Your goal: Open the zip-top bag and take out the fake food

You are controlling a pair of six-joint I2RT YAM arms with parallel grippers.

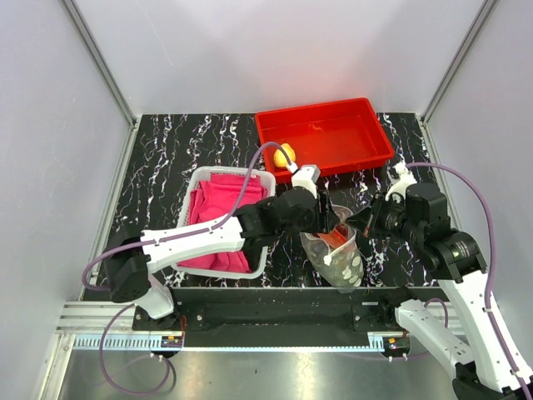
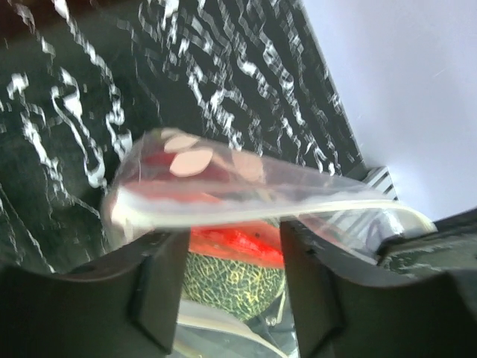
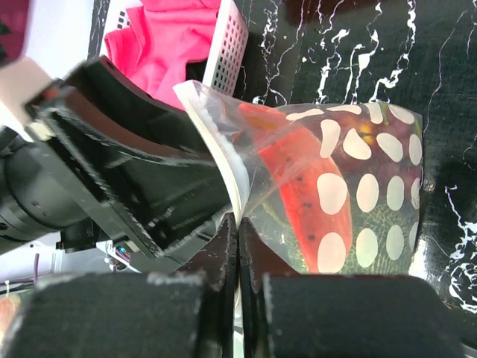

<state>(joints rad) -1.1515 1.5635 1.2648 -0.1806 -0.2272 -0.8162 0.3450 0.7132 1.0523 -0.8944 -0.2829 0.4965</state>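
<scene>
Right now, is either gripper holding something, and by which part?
The right gripper is shut on the bag, at its white zip edge. The left gripper is open at the bag's mouth, clamping nothing.

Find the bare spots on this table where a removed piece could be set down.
Free: the red tray floor right of the lemon; the table between white basket and back wall. Crowded: the centre, around the zip-top bag.
</scene>
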